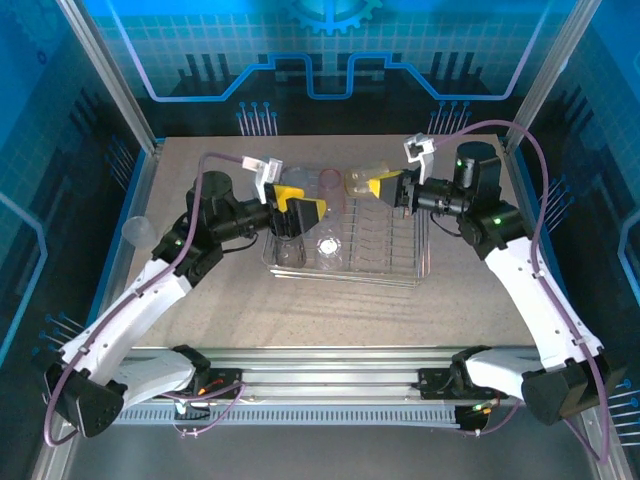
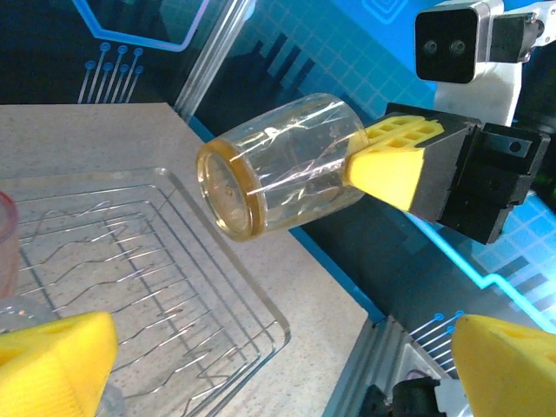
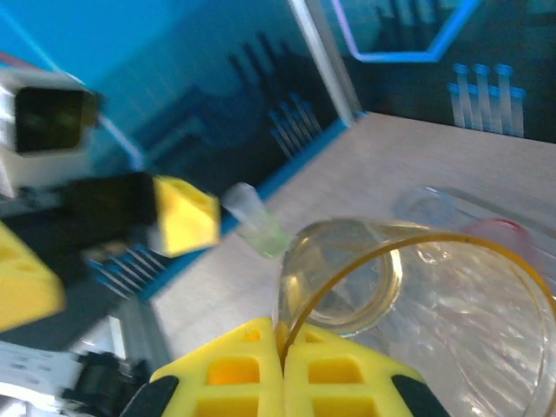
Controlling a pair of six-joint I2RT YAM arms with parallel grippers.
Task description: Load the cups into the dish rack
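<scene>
Two tools meet above the rack. Right tool is pressed together on the rim of the amber cup, the thin wall caught between its yellow fingers. That cup hangs on its side in the air over the rack's far end, its thick base turned left and its translucent wall glinting. Left tool stands spread wide with nothing between its fingers, over the rack's left part. Clear cups sit in the rack, and a pink cup is at its far edge. Well apart, a pale cup stands at the desk's left edge.
</scene>
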